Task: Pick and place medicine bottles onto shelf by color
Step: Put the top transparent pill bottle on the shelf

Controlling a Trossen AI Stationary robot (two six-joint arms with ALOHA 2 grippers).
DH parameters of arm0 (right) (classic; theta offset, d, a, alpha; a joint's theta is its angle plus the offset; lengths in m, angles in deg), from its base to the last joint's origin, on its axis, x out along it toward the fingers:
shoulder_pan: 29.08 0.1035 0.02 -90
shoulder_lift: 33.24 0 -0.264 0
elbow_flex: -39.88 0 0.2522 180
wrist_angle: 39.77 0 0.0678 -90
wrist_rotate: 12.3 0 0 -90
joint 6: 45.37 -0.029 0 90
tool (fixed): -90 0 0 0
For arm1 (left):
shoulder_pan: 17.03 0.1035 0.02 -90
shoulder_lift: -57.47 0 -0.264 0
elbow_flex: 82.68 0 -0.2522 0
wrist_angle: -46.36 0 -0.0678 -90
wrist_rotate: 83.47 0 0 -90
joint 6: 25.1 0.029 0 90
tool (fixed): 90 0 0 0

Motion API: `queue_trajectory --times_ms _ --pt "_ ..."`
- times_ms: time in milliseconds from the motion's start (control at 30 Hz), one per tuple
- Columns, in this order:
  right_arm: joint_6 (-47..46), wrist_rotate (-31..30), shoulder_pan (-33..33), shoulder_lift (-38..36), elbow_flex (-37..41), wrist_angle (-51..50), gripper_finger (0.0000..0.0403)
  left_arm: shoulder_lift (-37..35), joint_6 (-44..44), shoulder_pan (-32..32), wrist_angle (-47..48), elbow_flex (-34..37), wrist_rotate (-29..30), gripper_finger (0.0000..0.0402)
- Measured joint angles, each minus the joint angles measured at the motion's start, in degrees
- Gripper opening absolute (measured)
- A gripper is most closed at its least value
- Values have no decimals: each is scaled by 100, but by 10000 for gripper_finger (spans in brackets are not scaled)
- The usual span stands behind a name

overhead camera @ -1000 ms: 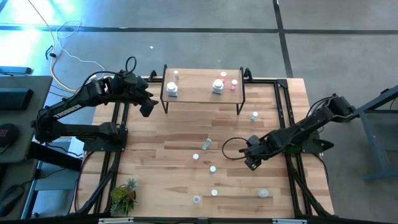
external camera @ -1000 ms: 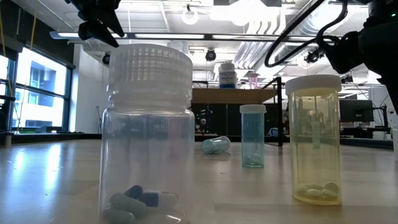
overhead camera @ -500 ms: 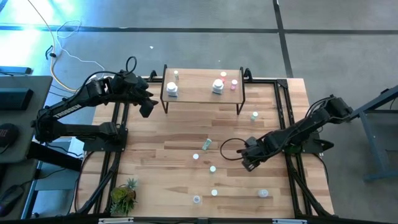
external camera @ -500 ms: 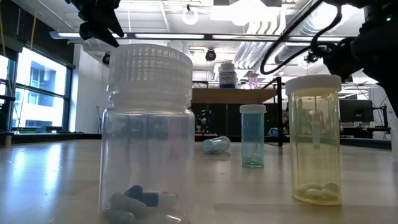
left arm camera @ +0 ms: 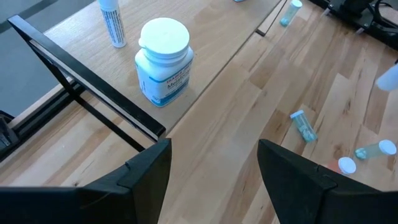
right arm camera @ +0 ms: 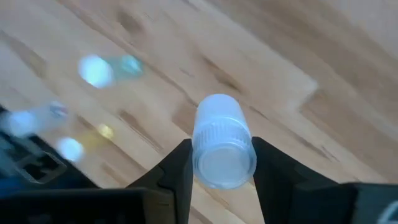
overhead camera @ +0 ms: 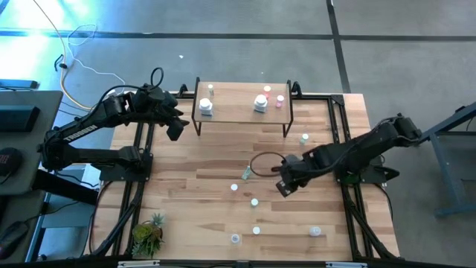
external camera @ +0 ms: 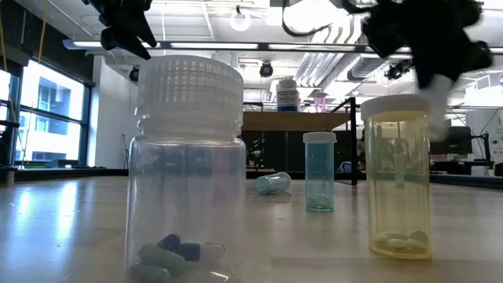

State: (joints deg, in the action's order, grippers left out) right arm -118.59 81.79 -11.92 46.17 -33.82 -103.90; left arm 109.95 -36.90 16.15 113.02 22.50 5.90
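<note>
Carrying a white-capped bottle [right arm camera: 222, 144] squeezed between its fingers, the right pincer [overhead camera: 283, 184] hangs over mid-bench, raised so the load clears the loose bottles [overhead camera: 254, 202] scattered toward six o'clock. At twelve o'clock stands the shelf [overhead camera: 242, 110], with a white-capped bottle [left arm camera: 163, 60] on it, probably where this one belongs. Parked beside the shelf's nine o'clock end, the left pincer [left arm camera: 211, 168] gapes wide and empty.
</note>
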Motion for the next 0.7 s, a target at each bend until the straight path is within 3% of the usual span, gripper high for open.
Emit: queue_trajectory --times_ms 333,700 --pt "806 -598 -907 -2 -1067 -285 117 0 9 0 -1 -1 0 229" --pt "2389 -1355 -2273 -2 -2366 -1133 118 0 787 8 -7 -2 0 229"
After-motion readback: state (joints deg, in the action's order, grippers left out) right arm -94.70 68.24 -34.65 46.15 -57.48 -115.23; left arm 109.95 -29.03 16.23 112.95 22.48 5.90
